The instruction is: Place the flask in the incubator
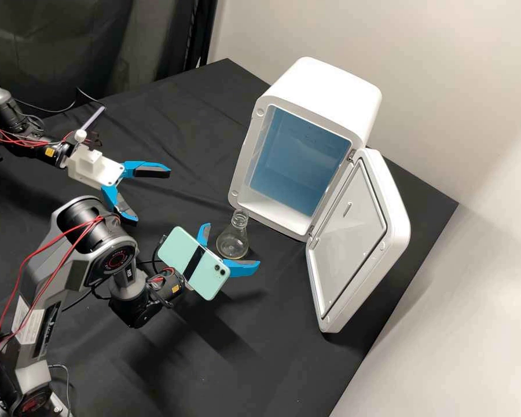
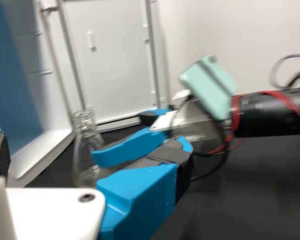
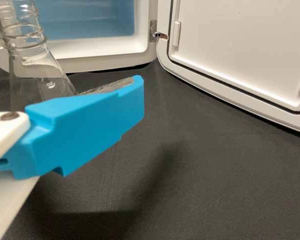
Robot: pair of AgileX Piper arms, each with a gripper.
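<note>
Conical clear-glass flask (image 1: pixel 233 242) is standing before boxy white incubator (image 1: pixel 321 92) (open, blue-lined) | right gripper (image 1: pixel 231 248) is straddling flask, fingers apart | left gripper (image 1: pixel 152 195) is gaping wide

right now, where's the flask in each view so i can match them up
High view: flask upright on the bench, before the incubator opening, between the open jaws of the right gripper.
Left wrist view: flask at the incubator's lower lip, partly behind a blue finger.
Right wrist view: flask just beyond a blue finger, near the same lip.
Shared landmark: the open white door.
</note>
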